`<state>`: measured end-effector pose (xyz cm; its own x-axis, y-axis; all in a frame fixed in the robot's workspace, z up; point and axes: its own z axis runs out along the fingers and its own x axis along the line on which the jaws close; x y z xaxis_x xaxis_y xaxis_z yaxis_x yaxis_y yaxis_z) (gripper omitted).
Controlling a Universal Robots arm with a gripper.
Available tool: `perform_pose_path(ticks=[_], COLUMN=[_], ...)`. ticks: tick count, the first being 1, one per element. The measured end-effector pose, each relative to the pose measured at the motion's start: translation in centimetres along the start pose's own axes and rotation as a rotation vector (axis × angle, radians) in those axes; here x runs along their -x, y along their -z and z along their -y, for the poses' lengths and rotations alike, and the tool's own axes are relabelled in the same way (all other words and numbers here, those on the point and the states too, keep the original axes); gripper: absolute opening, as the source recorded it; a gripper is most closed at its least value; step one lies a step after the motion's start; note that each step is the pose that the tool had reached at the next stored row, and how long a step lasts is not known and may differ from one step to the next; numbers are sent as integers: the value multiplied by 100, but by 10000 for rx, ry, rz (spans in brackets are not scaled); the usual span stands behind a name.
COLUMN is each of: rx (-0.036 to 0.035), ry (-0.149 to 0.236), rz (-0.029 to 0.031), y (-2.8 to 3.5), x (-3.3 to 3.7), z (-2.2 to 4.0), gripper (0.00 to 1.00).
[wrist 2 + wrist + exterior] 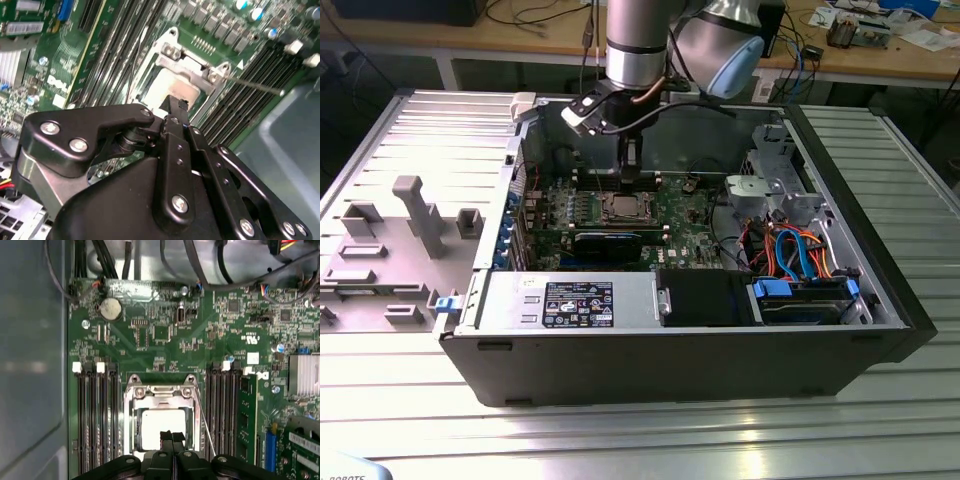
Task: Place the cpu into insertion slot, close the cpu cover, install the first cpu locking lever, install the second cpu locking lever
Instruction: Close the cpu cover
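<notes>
The cpu [162, 426] lies flat in the insertion slot [604, 199] on the green board, its pale metal top showing in both wrist views [167, 86]. The silvery cpu cover [161, 392] lies down around it, framing the chip through its window [186, 62]. A thin locking lever [204, 422] runs slanted along one side of the socket, standing clear of it [250, 83]. My gripper [172, 436] hangs just above the near edge of the cpu with its black fingers pressed together and nothing between them [180, 105]. In the exterior view the gripper [630, 165] is inside the open case.
Long black memory slots [95, 420] flank the socket, with a green card [247, 415] upright beside one bank. A heatsink [303, 375], a coin battery [111, 309] and cables [200, 265] lie around. A drive cage [770, 185] and blue cables [800, 250] fill the case's right.
</notes>
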<state>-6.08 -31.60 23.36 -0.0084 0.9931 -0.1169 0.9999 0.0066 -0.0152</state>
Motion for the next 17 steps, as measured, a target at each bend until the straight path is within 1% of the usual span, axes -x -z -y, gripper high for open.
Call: perform_pose_path(ticks=[3, 4, 5, 6, 8, 10, 17], rx=[1, 1, 1, 1, 3, 2, -2], ry=[2, 6, 9, 11, 12, 15, 15], rz=[-1, 0, 0, 1, -2, 0, 5], y=[-54, -126, -181, -195, -208, -241, -291], x=[-7, -15, -22, -24, -26, -30, -35], z=[22, 79, 138, 167, 179, 194, 198], gripper=[11, 11, 11, 11, 11, 11, 11])
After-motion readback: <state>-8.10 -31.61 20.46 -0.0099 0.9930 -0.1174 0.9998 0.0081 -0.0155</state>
